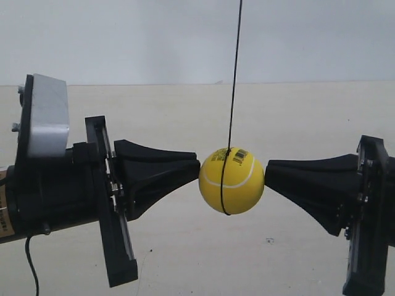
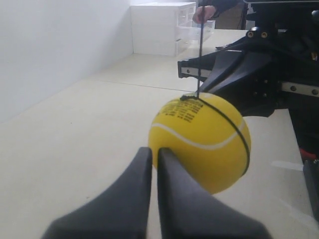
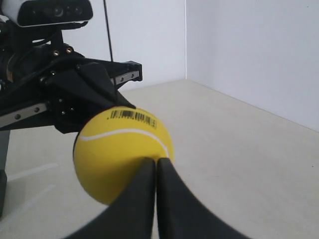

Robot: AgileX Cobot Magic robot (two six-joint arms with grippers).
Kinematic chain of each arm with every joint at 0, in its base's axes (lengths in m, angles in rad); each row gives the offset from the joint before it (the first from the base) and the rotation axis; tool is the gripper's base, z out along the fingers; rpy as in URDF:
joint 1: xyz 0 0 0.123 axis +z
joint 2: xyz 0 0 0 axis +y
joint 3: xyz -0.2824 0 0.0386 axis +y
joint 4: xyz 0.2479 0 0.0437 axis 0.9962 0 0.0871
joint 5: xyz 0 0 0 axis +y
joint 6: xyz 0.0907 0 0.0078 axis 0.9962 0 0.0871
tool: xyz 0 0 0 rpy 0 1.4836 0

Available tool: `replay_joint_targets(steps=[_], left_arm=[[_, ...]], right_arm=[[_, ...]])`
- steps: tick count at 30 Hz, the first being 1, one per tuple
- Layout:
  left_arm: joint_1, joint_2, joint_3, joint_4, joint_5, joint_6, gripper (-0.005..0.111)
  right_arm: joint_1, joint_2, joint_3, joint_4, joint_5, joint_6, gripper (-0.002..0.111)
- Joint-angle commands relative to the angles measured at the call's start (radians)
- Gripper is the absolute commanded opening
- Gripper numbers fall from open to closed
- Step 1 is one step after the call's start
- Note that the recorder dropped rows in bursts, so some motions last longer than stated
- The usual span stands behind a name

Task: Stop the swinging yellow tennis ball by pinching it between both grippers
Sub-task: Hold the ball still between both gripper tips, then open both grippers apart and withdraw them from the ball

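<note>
The yellow tennis ball (image 1: 231,180) hangs on a thin black string (image 1: 234,74) above the beige table, white seam and barcode showing. My left gripper (image 1: 196,172), the arm at the exterior view's left with the silver-grey box (image 1: 46,117), is shut, its tips touching the ball's side. My right gripper (image 1: 268,176) is shut too and touches the opposite side. In the left wrist view the shut left gripper (image 2: 154,152) meets the ball (image 2: 204,139), with the right gripper (image 2: 234,74) beyond. In the right wrist view the shut right gripper (image 3: 156,162) presses the ball (image 3: 119,154), the left gripper (image 3: 94,89) behind.
A hand (image 2: 204,12) holds the string's top end. White plastic drawers (image 2: 164,30) stand at the far end of the table (image 1: 185,259). A white wall (image 1: 123,37) runs along the table's back edge. A black cable (image 1: 31,271) hangs under the left arm.
</note>
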Motion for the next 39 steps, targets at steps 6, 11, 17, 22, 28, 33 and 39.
replay_joint_targets(steps=[6, 11, 17, 22, 28, 33, 39], left_arm=[[-0.007, -0.043, 0.009, -0.106, 0.181, 0.061, 0.005], [-0.007, -0.109, 0.015, -0.146, 0.241, 0.076, 0.005], [-0.007, -0.078, 0.017, -0.045, 0.150, 0.001, 0.005], [-0.007, 0.000, 0.017, -0.038, -0.009, 0.007, 0.005], [-0.007, 0.048, 0.015, -0.043, -0.032, 0.032, 0.005], [-0.007, 0.053, 0.015, -0.043, -0.030, 0.032, 0.005], [-0.007, 0.053, 0.015, -0.043, -0.032, 0.032, 0.005]], right_arm=[[0.001, 0.000, -0.004, 0.072, 0.125, -0.011, 0.000], [0.001, 0.000, -0.004, 0.076, 0.138, -0.011, 0.000], [0.001, 0.000, -0.004, -0.048, -0.018, -0.004, 0.000], [0.001, 0.000, -0.004, -0.055, -0.018, 0.006, 0.000], [0.001, 0.000, -0.004, -0.055, -0.018, 0.006, 0.000], [0.001, 0.000, -0.004, -0.057, -0.018, 0.006, 0.000], [0.001, 0.000, -0.004, -0.057, -0.018, 0.006, 0.000]])
